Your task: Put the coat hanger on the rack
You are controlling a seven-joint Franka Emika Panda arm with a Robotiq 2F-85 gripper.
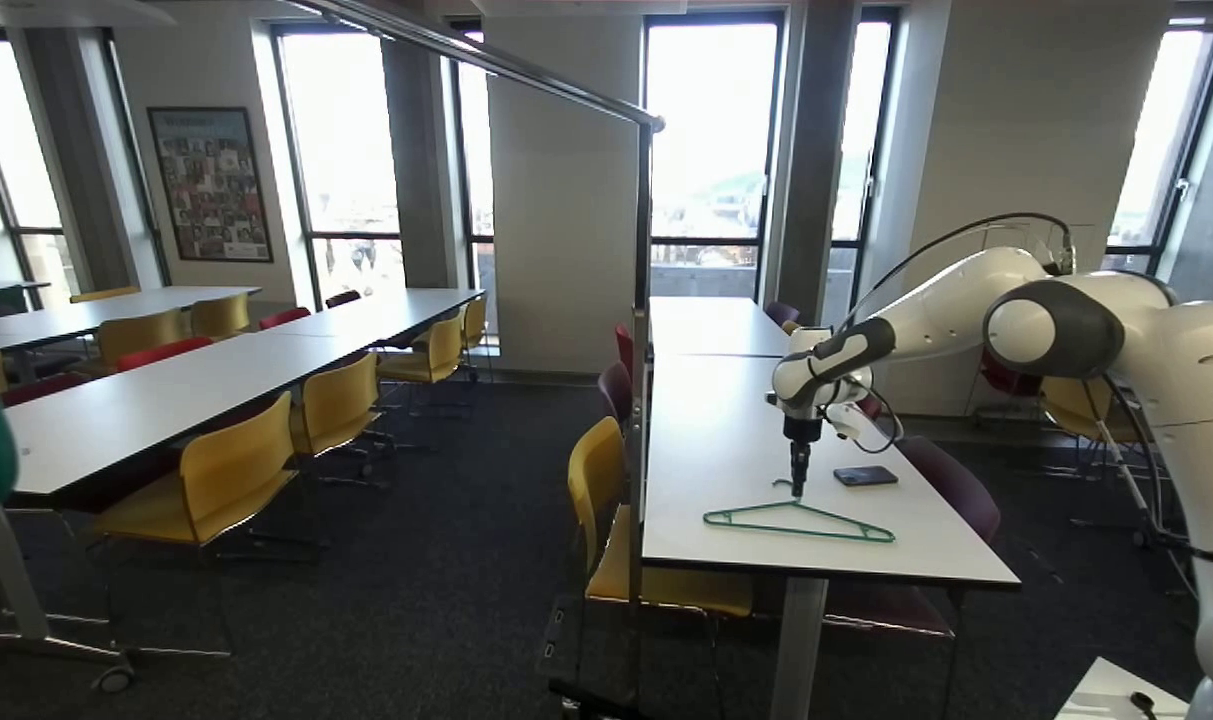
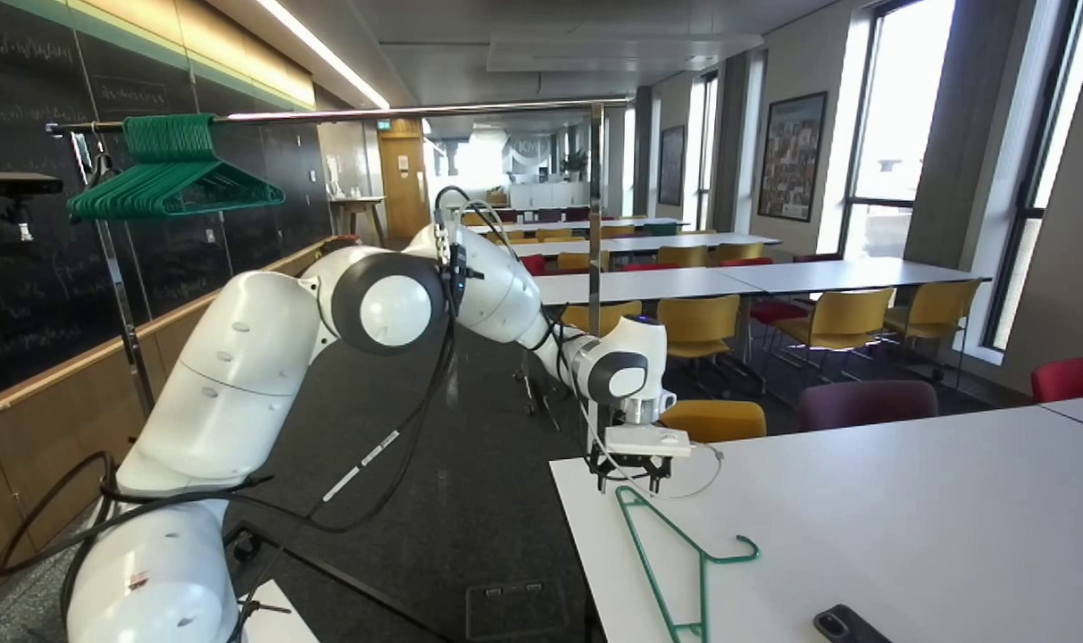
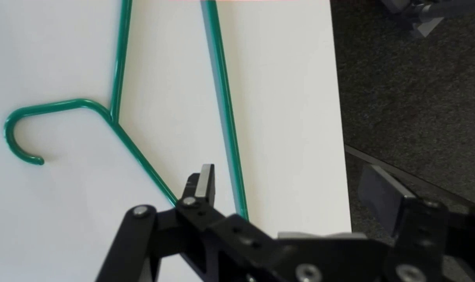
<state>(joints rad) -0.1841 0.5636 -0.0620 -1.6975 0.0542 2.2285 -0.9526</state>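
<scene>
We find the hanger (image 3: 115,120) flat on the worktop (image 1: 706,450), near one end, well apart from the rack (image 2: 470,109). In the wrist view we see its hook directed away from the worktop's edge, with the straight lower bar as the part closest to that edge; part of it runs out of view.

We record the claw (image 2: 628,487) as wide, pointing down over the hanger, its fingers (image 3: 204,184) well apart. In the wrist view the lower bar shows between the fingers, and one sloping side of the hanger runs out of sight behind a finger. In an exterior view, one corner of the hanger shows just below the claw. We cannot tell whether a finger touches it.

We see the rack in both exterior views, a straight grey bar running high above the floor. In an exterior view, a bunch of green hangers (image 2: 153,183) is hung close together toward one end of it. An upright (image 1: 643,300) appears along the worktop's long edge in an exterior view.

Also on the worktop we note a phone (image 1: 865,476), lying flat, on the hook's side of the hanger and apart from it. The white arm (image 1: 1206,390) extends over the worktop, bent at its elbow. A yellow chair (image 1: 598,470) and a purple chair (image 1: 951,490) stand at opposite long sides of the worktop.
</scene>
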